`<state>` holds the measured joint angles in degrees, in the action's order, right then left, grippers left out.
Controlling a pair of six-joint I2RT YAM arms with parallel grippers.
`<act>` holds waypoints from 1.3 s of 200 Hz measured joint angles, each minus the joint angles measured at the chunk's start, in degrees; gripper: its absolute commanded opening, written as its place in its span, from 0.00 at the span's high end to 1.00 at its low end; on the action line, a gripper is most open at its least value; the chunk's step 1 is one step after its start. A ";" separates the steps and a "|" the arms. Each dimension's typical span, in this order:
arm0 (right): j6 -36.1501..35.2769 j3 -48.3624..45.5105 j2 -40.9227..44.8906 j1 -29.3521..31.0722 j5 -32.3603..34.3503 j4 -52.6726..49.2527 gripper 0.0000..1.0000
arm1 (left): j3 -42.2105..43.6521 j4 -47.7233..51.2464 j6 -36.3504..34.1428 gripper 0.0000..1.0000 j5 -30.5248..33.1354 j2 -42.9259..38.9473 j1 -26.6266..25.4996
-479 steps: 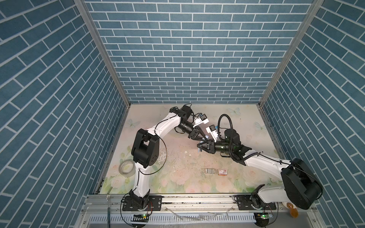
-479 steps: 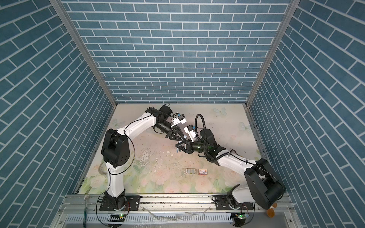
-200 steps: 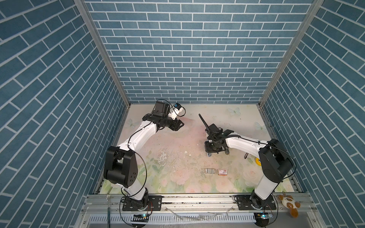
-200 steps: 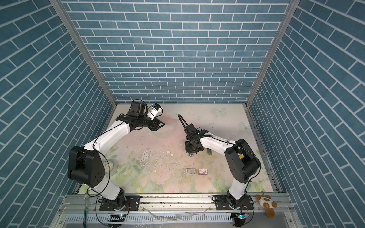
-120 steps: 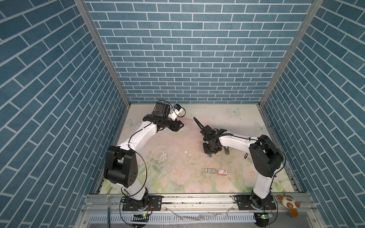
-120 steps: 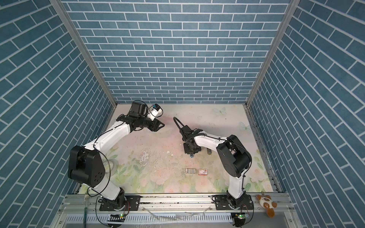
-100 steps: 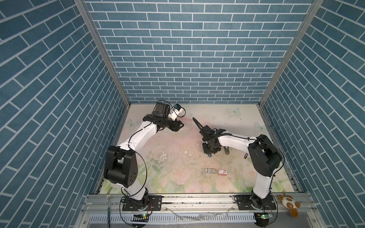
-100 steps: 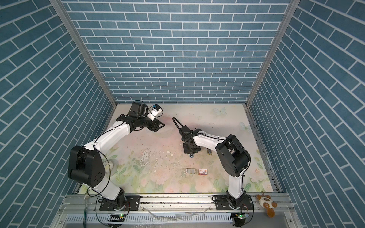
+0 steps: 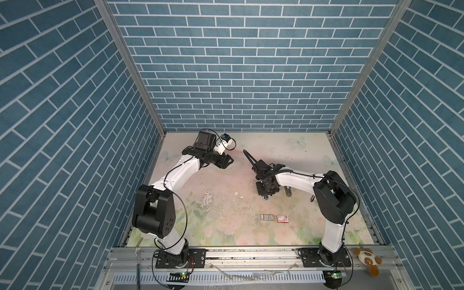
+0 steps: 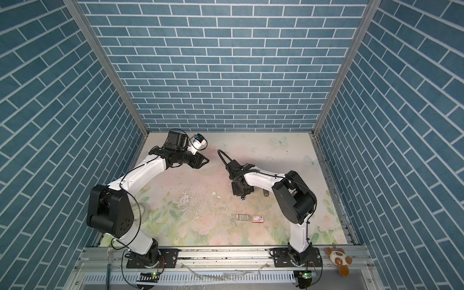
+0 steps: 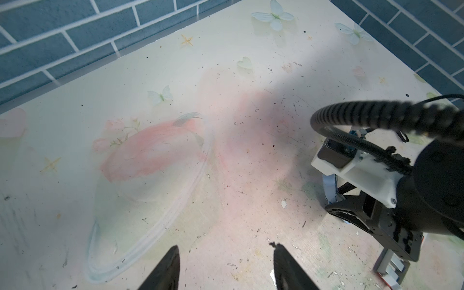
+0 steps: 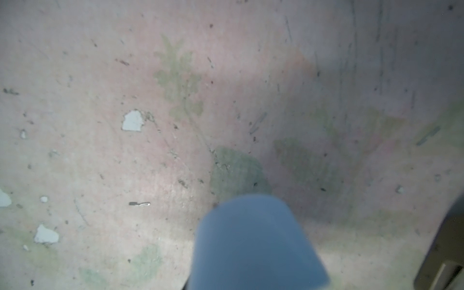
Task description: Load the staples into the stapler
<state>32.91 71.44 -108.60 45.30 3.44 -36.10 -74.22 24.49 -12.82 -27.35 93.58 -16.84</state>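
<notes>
Well behind the box [image 9: 282,218] and far to its left, the left hand [image 9: 229,160] hangs over the back of the desk [image 9: 226,226]. Its fingers [image 11: 170,266] are spread with nothing between them, and the left wrist view shows only bare desk in the gap.

Nearer the box, behind it and a little to its left, the right hand [image 9: 265,194] points straight down at the desk. Both top views hide what lies under it. The right wrist view fills that in with a blurred blue body, probably the stapler [image 12: 256,241], close under the camera. The left wrist view adds a pale blue strip [image 11: 329,184] standing beside that hand. Whether the right hand is pinching the blue body or standing spread around it, I cannot tell.

The staples [image 9: 266,217] lie in a row just left of the box, flat on the desk and apart from both hands. Far right of the box, a plush toy [image 9: 367,261] lies by the front rail [image 9: 251,253].
</notes>
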 measured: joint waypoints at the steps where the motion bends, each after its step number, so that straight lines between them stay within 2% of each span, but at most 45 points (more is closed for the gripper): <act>1: 0.02 0.00 -0.02 0.02 0.00 0.02 0.70 | 0.00 0.00 0.00 0.39 0.00 0.00 0.00; 57: 0.83 0.04 -0.61 0.52 0.37 0.50 0.60 | 0.09 0.02 -0.02 0.39 0.17 0.00 -0.07; 113: 0.94 -0.24 -0.20 0.92 1.29 0.61 0.58 | 0.11 0.02 0.00 0.38 0.81 0.00 -0.20; 180: 1.38 -4.70 8.68 1.53 1.29 0.94 0.57 | 2.14 0.11 -0.02 0.37 4.83 -0.37 -0.28; 216: 2.38 -7.54 13.05 2.82 1.03 0.74 0.63 | 2.60 0.26 -0.04 0.37 5.64 -0.83 -0.28; 260: 6.93 -13.68 20.94 7.43 0.90 0.48 0.72 | 2.23 0.48 -0.52 0.38 3.56 -0.85 -0.70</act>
<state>39.83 57.76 -87.66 52.73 4.34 -35.62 -71.99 24.97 -13.34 -23.79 92.73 -17.54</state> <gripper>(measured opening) 0.292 0.624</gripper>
